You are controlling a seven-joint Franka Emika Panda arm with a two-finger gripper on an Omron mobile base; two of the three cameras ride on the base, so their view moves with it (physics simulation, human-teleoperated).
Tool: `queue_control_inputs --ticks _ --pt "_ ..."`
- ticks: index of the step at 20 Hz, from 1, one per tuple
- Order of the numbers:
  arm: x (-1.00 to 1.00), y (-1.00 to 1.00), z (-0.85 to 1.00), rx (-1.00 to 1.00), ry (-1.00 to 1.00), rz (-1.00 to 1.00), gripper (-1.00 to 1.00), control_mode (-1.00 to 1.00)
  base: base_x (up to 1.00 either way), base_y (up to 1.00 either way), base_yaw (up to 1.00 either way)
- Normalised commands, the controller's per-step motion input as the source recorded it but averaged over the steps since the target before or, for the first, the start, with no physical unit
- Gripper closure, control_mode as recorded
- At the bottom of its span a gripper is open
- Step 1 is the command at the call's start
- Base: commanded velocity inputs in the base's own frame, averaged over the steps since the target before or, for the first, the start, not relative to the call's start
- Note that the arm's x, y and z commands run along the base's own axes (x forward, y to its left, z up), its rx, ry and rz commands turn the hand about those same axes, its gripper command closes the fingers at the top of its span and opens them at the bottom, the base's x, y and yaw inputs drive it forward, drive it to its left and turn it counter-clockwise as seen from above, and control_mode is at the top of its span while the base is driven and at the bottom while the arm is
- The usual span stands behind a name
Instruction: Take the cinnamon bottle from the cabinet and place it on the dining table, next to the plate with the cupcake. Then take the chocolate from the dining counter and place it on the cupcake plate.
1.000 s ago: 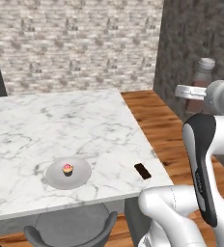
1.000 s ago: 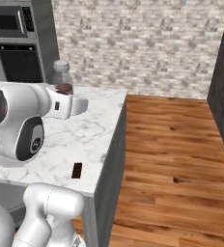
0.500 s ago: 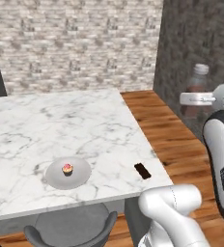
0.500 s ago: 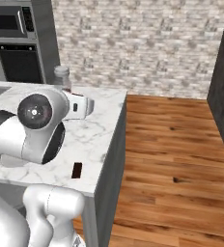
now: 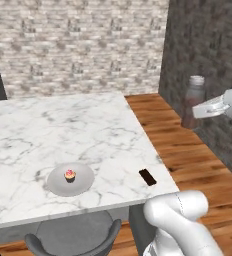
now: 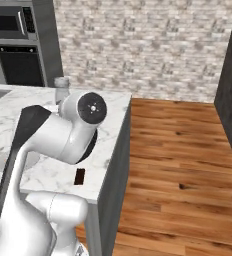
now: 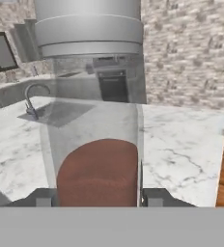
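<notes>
One bottle (image 5: 193,101) – plate (image 5: 70,178) – cupcake (image 5: 70,175) – chocolate (image 5: 147,176)

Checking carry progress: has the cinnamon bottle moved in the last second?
Yes. In the left base view the cinnamon bottle shifted left and down, nearer the table's right edge; the chocolate stayed put.

Left base view: from behind the arm's left, looking forward and down across the marble tabletop (image 5: 63,130) toward the brick wall (image 5: 78,45). Right base view: from behind its right, sharing that tabletop (image 6: 113,107) and wall (image 6: 148,45). Hand view: very close behind the cinnamon bottle (image 7: 92,111), looking over the tabletop (image 7: 181,140).
</notes>
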Motion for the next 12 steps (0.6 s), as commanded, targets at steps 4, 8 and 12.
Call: queue_control_inputs --ticks 4,8,12 --pt "0.76 0.35 -0.66 0.04 -0.02 0.52 1.00 -1.00 0.00 0.00 0.00" --pt "0.86 0.76 -0.96 0.00 -0.04 0.56 1.00 -1.00 0.00 0.00 0.00" --pt "0.50 0.77 -0.98 0.00 -0.10 0.54 1.00 -1.00 0.00 0.00 0.00"
